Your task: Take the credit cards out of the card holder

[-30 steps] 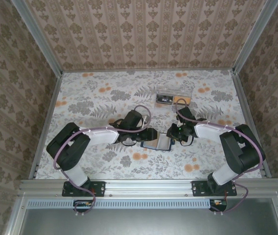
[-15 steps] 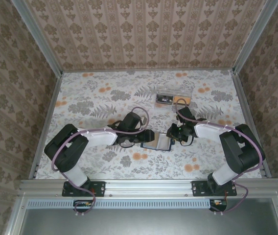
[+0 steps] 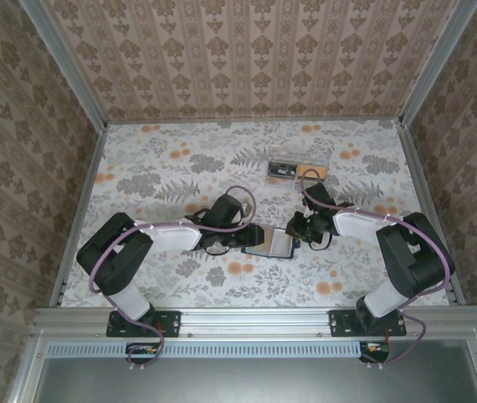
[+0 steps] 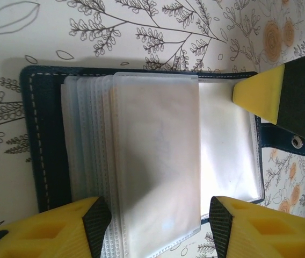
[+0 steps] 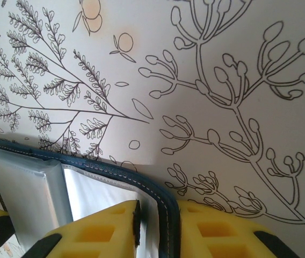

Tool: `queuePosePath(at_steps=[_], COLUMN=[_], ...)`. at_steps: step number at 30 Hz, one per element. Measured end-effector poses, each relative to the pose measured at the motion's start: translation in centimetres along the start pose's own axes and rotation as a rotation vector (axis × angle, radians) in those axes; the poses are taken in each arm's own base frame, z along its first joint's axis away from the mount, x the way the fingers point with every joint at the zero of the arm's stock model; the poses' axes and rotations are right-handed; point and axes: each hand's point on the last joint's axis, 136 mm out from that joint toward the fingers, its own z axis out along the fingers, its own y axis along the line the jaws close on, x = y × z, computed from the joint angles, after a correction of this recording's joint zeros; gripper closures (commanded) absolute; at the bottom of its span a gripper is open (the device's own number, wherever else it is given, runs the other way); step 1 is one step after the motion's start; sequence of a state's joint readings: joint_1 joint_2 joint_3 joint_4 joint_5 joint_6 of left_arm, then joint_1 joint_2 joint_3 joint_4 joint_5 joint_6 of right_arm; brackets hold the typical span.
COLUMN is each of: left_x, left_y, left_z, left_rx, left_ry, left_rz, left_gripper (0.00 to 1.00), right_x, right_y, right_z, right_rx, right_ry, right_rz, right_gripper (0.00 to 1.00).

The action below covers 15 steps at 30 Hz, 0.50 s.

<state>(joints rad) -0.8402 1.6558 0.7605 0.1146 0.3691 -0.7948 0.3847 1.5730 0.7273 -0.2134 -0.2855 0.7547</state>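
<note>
Ok so the card holder (image 3: 274,246) is lying open on the flowery table (image 3: 163,168), roughly mid-table and a bit toward the near edge, right btw the two arms. The left gripper (image 3: 254,237) is over its left end and the right gripper (image 3: 296,232) is at its right end. In the left wrist cam you get the navy cover w/ pale stitching and a fanned stack of clear sleeves (image 4: 155,156) lying across the inside, too frosted to make out what's in them. The left gripper (image 4: 155,215) has its yellow fingers (image 4: 45,228) spread wide apart, one on each side of the near end of that stack, so it's open and not pinching anything afaict; can't tell if the pads actually touch the plastic. Also in that view, the little tab (image 4: 289,141) w/ a metal snap pokes out at the holder's right edge, and one yellow pad (image 4: 257,97) of the other arm sits at the far right corner of the cover. The right wrist cam is clearer: the right gripper (image 5: 160,226) has the cover's stitched navy edge btw its two yellow pads (image 5: 99,234), but it's still partly open, not pinning that side. A clear plastic box (image 3: 299,168) w/ black and tan stuff inside sits farther back to the right, well apart from all this.
</note>
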Motion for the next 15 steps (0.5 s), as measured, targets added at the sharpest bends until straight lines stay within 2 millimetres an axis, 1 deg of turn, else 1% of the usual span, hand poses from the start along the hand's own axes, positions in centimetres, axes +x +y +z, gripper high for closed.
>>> queuePosePath(at_steps=[3,5,7,8,11,12,13,14,15], left_x=[0.2,0.4,0.4,0.4,0.4,0.4,0.4,0.4,0.3], left_y=[-0.3,-0.4,-0.7,-0.8,-1.2,-1.3,-1.3,-1.5,-1.7], left_z=[0.1,0.3,0.4,0.4,0.4,0.4,0.4,0.4,0.4], left_rx=[0.008,0.012,0.021,0.026,0.045,0.047,0.05,0.057,0.067], left_ry=[0.006,0.013,0.016,0.018,0.02,0.021,0.021,0.022,0.021], left_rz=[0.007,0.009,0.012,0.015,0.023,0.023,0.023,0.022,0.025], left_gripper=[0.43,0.41,0.37,0.33,0.31,0.28,0.21,0.16,0.14], right_x=[0.0,0.0,0.0,0.0,0.0,0.0,0.0,0.0,0.0], right_y=[0.0,0.0,0.0,0.0,0.0,0.0,0.0,0.0,0.0], right_z=[0.0,0.0,0.0,0.1,0.1,0.1,0.0,0.0,0.0], right_rx=[0.0,0.0,0.001,0.001,0.002,0.002,0.002,0.002,0.002], right_ry=[0.0,0.0,0.001,0.001,0.002,0.002,0.002,0.002,0.002], right_rz=[0.0,0.0,0.0,0.0,0.001,0.001,0.001,0.001,0.001], right_gripper=[0.74,0.74,0.74,0.74,0.74,0.74,0.74,0.74,0.74])
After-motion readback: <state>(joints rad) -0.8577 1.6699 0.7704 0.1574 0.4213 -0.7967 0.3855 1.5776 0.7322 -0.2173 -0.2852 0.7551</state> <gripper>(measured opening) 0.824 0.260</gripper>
